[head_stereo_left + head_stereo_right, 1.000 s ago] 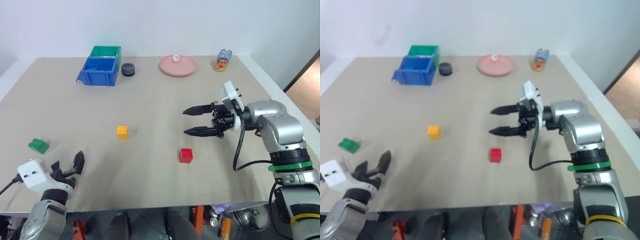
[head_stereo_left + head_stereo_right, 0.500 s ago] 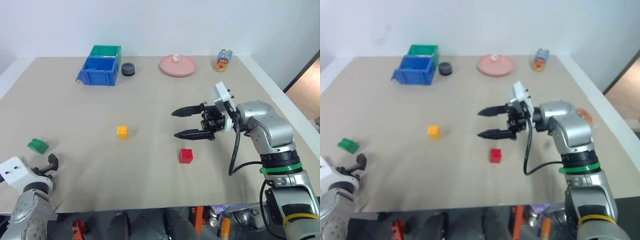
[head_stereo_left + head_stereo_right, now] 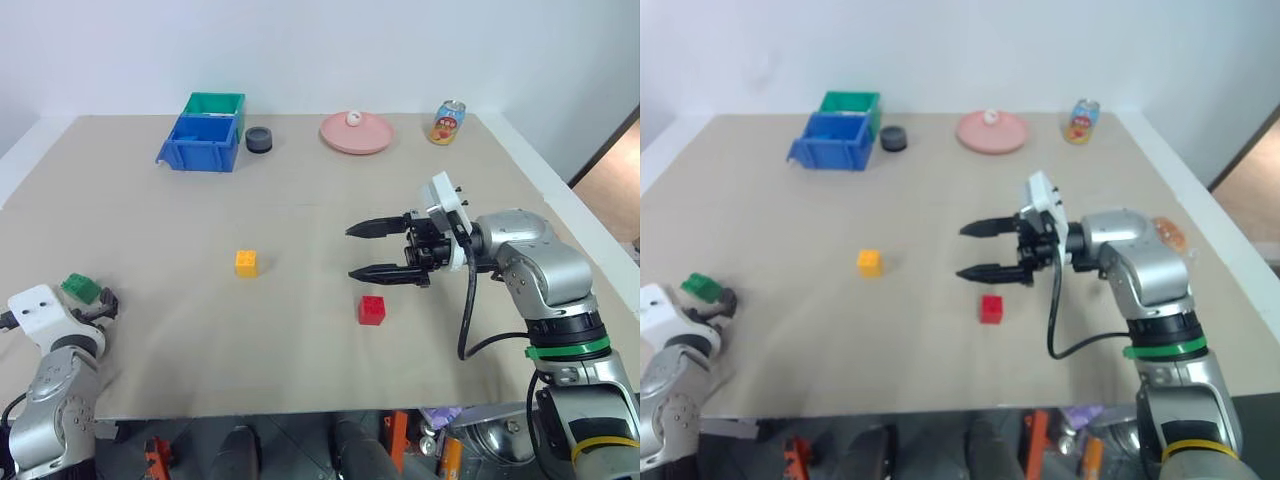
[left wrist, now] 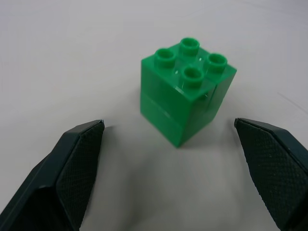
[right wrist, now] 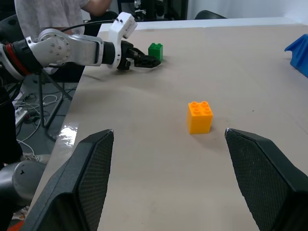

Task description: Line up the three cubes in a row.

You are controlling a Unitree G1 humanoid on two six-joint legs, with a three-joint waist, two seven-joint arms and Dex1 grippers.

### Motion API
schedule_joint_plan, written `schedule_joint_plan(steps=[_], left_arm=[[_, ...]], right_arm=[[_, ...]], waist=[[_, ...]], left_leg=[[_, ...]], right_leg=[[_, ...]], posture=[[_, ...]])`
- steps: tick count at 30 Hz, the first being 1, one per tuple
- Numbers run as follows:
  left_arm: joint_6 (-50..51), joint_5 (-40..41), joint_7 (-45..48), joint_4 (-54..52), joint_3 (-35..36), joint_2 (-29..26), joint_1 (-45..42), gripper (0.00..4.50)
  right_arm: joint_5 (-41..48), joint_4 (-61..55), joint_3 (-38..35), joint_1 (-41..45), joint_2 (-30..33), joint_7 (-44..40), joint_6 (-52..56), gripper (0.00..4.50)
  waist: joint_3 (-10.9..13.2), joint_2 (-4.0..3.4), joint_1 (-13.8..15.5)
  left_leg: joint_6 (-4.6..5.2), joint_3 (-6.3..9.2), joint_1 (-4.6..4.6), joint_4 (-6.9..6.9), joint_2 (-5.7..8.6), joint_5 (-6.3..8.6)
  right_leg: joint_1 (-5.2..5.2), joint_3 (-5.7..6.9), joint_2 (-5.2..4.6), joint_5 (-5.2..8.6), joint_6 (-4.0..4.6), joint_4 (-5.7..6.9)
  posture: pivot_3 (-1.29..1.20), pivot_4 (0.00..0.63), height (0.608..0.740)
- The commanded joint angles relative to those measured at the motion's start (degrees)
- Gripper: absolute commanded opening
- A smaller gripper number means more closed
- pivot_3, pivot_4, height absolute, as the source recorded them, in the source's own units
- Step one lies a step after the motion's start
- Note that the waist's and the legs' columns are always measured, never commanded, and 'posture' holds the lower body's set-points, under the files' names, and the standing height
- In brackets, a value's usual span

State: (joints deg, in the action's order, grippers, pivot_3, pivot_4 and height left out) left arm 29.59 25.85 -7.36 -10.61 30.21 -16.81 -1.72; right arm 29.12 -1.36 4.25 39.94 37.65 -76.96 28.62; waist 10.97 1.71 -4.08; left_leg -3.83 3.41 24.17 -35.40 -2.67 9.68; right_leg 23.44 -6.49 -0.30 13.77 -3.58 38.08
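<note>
**Open left gripper faces green cube**

The left gripper is spread wide, the green cube upright just ahead, untouched. The yellow cube sits well right of it; the red cube beyond, under the spread, empty right gripper. Blue bin, pink plate, can stand far behind.

I count three cubes: one green, one yellow, one red; two bins, one plate, one can.
</note>
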Motion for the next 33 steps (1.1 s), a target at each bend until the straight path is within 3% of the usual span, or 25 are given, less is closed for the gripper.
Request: schedule_joint_plan(steps=[1, 13, 14, 19, 20, 28, 33], left_arm=[[-1.2, -0.8, 3.0, 3.8, -1.8, -0.7, -2.8, 4.50], [-4.0, -3.2, 5.6, 9.7, -1.8, -0.8, -7.7, 4.50], [-4.2, -3.2, 5.7, 9.1, -2.0, -0.5, -7.1, 3.93], [-3.6, -3.1, 5.4, 6.4, -1.7, 0.6, -5.3, 2.25], [-3.3, -3.1, 5.6, 5.8, -1.9, 0.7, -4.9, 2.10], [-10.3, -7.8, 15.1, 4.3, -7.8, -4.7, -4.3, 2.02], [-15.0, -4.7, 26.6, 6.7, -9.1, -8.5, -7.4, 2.02]], right_arm=[[1.3, -2.6, -2.0, 0.1, 0.7, 0.8, -0.2, 3.80], [0.4, -2.1, -1.8, 0.0, 1.2, 2.0, -1.1, 3.80], [0.4, -2.0, -1.8, 0.0, 1.3, 2.0, -1.1, 3.85], [0.1, -0.8, -1.5, 0.8, 1.1, 2.1, -1.7, 3.85], [-0.1, -0.5, -1.3, 1.0, 1.0, 2.1, -1.9, 3.85], [-0.9, 0.9, -0.2, 2.0, 0.5, 1.4, -3.0, 3.85], [-1.5, 1.8, -0.5, 2.8, 0.9, 1.2, -3.2, 3.85]], waist=[[0.0, -0.01, 0.2], [0.0, -0.01, 1.3], [0.0, -0.01, 1.4], [0.0, -0.01, 1.4], [0.0, -0.01, 1.4], [0.0, 0.06, 1.4], [0.1, 0.19, 1.3]], left_leg=[[0.00, 0.00, 0.00, 0.00, 0.00, 0.00], [-0.20, 0.00, 0.08, 0.06, -0.01, -0.17], [-0.21, 0.00, 0.09, 0.06, -0.01, -0.17], [-0.22, -0.03, 0.16, 0.06, 0.02, -0.16], [-0.22, -0.03, 0.16, 0.06, 0.03, -0.16], [-0.24, -0.03, 0.18, 0.07, 0.02, -0.15], [-0.26, -0.06, 0.26, 0.13, -0.04, -0.14]], right_leg=[[0.00, 0.01, 0.00, -0.01, -0.01, 0.00], [0.01, 0.04, -0.03, 0.05, -0.07, -0.01], [0.01, 0.04, -0.03, 0.07, -0.08, -0.01], [0.00, 0.03, -0.11, 0.12, -0.15, -0.07], [0.00, 0.03, -0.12, 0.13, -0.17, -0.07], [0.04, 0.04, -0.10, 0.15, -0.14, -0.08], [0.21, 0.04, -0.06, 0.15, -0.07, -0.09]], posture=[[0.00, 0.150, 0.740], [0.00, 0.150, 0.740], [0.00, 0.150, 0.740], [0.00, 0.150, 0.740], [0.00, 0.150, 0.740], [0.00, 0.150, 0.740], [0.00, 0.150, 0.740]])
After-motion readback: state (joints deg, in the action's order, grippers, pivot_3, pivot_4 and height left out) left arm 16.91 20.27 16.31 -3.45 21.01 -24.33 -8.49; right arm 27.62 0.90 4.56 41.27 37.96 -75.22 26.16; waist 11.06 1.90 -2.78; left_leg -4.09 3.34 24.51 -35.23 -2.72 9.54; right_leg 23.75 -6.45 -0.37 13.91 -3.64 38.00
